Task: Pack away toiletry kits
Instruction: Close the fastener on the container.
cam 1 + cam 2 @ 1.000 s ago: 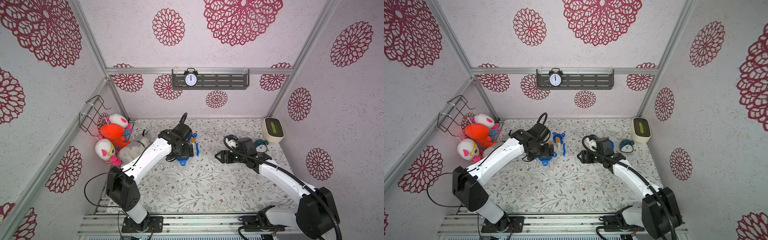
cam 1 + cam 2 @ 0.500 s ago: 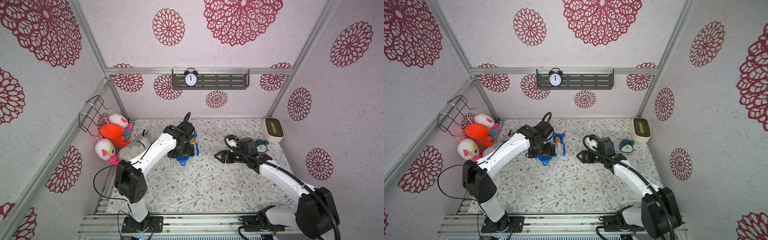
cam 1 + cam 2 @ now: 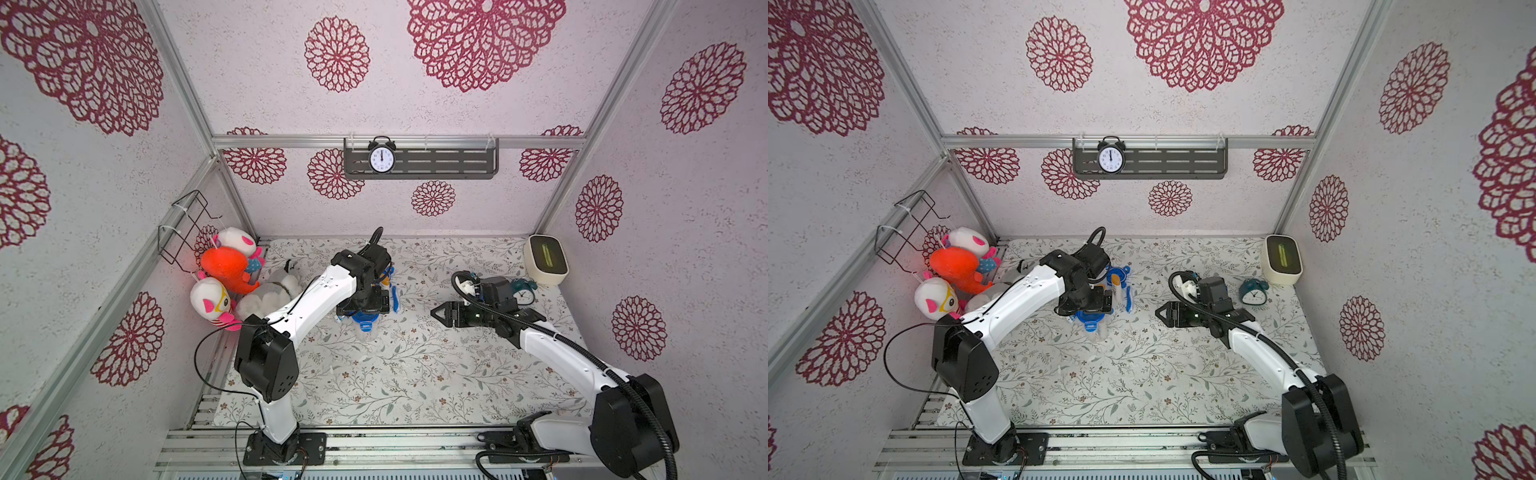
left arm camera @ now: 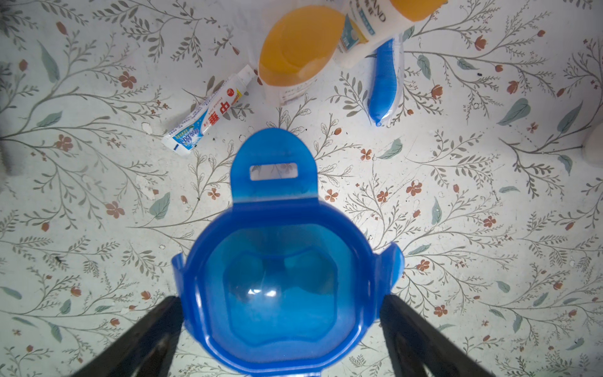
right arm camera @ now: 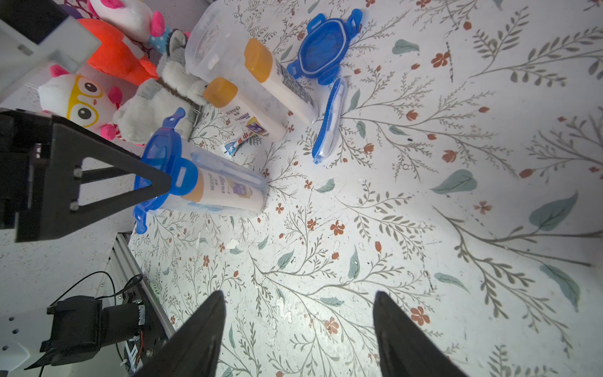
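Plush toys (image 3: 226, 268) beside loose bottles (image 5: 257, 120)

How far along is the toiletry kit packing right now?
One jar is filled and lidded, its tabs sticking out. The left end effector straddles that lid; the right end effector hangs open, empty. Remaining: two bottles, a toothbrush, a toothpaste tube, the empty jar and loose lid.
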